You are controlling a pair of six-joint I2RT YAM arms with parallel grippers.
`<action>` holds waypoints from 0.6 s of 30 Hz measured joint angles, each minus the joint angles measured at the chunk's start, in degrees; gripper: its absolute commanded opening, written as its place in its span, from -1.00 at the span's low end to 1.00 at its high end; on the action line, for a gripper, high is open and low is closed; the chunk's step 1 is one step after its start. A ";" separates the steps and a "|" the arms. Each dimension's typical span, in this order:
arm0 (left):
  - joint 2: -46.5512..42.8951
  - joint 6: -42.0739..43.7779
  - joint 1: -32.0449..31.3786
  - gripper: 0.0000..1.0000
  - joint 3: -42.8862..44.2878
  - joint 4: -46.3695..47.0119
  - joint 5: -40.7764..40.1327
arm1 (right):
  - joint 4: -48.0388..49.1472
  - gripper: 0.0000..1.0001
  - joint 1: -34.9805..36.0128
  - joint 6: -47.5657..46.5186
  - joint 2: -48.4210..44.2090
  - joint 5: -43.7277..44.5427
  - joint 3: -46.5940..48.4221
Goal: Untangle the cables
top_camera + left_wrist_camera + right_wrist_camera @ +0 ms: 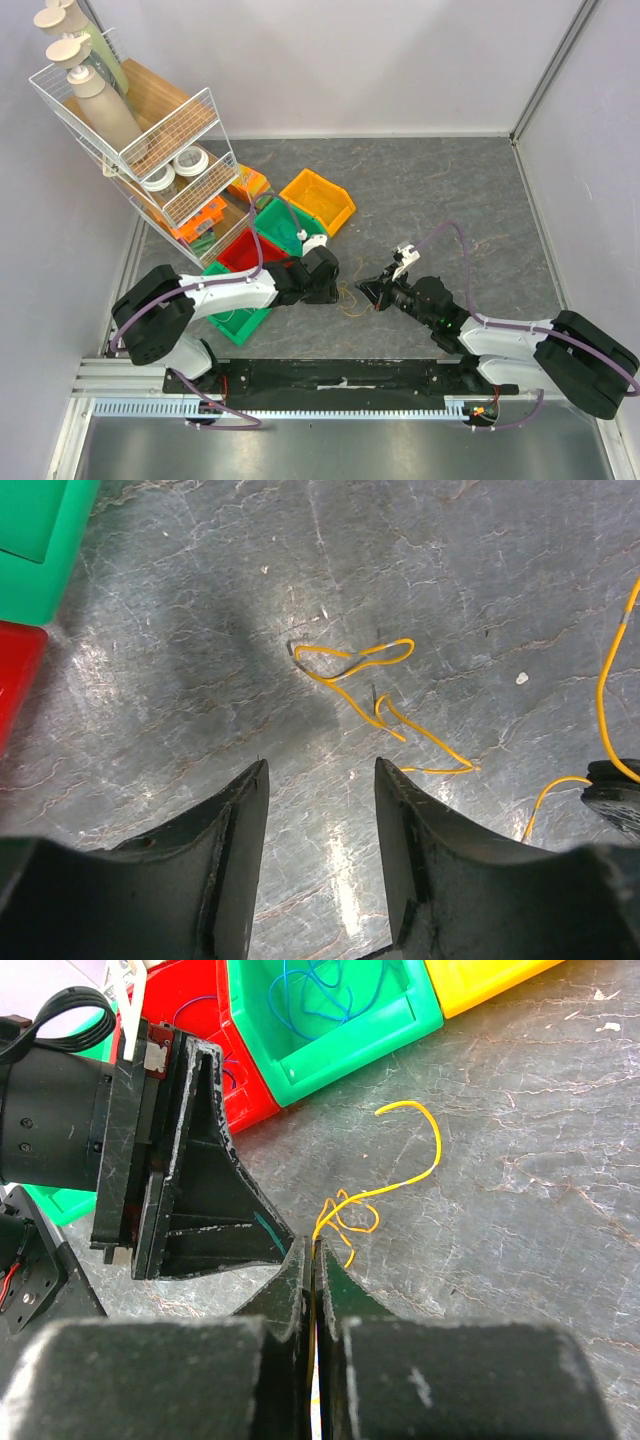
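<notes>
The cables (370,675) are thin yellow wires lying in loose loops on the grey table, seen small in the top view (350,298) between the two grippers. My right gripper (312,1245) is shut on one yellow strand (400,1185), which curls away over the table to a free end. A small knot of loops (350,1215) sits just past its fingertips. My left gripper (320,765) is open just short of the loops, with only bare table between its fingers. In the top view the left gripper (330,282) and right gripper (372,292) face each other closely.
Red (200,1040), green (400,1030) and yellow (480,980) bins lie just behind the left gripper; the green one holds blue wires (320,990). A wire rack (130,110) with bottles and an orange bin (245,183) stand at the back left.
</notes>
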 measured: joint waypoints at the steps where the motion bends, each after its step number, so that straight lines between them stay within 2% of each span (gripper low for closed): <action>1: 0.15 0.00 0.00 0.11 0.00 0.02 -0.07 | 0.00 -1.00 0.00 0.00 0.00 0.00 0.00; 8: 0.68 -0.55 0.00 0.17 0.02 0.81 -1.44 | 0.00 -1.00 0.00 0.00 0.00 -0.02 0.00; 11: 0.70 -0.92 0.00 0.28 0.00 2.21 -1.36 | 0.00 -1.00 0.00 0.00 0.00 -0.02 0.00; 13: 0.70 -0.94 0.00 0.48 -0.04 3.72 -1.01 | 0.00 -1.00 0.00 0.00 0.00 -0.02 0.00; 14: 0.70 -0.94 0.00 0.50 -0.17 5.09 -0.70 | 0.00 -1.00 0.00 0.00 0.00 -0.02 0.00; 16: 0.70 -0.96 -0.02 0.48 -0.61 7.23 0.07 | 0.00 -1.00 0.00 0.00 0.00 -0.02 0.00; 18: 0.85 -1.01 -0.04 0.31 -0.72 8.24 0.37 | 0.00 -1.00 0.00 -0.02 0.00 -0.02 0.00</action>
